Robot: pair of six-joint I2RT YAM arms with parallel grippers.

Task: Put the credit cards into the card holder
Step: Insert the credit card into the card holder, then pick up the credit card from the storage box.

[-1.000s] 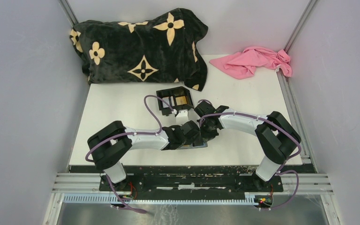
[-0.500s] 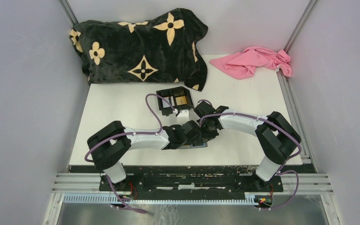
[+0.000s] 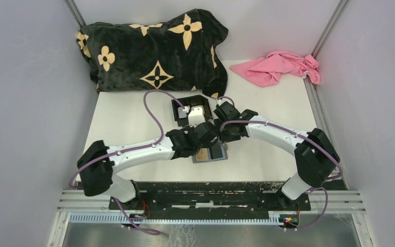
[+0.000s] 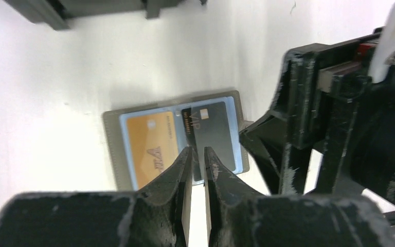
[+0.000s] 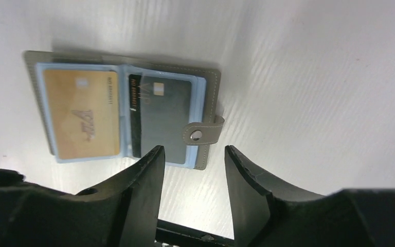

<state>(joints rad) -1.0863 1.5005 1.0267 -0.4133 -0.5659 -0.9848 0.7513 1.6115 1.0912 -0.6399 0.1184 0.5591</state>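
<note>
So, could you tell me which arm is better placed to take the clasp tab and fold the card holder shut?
Right, probably: the right hand is open and empty beside the clasp tab; the left hand, barely open, faces the middle of the card holder.

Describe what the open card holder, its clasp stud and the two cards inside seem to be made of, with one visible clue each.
Card holder: matte grey, leather-like cover, possibly faux; its tab bends softly. Inner sleeves: clear bluish plastic, catching glare. Clasp stud: likely metal, small and shiny. Gold card and black card: apparently smooth plastic, flat with printed lettering.
</note>
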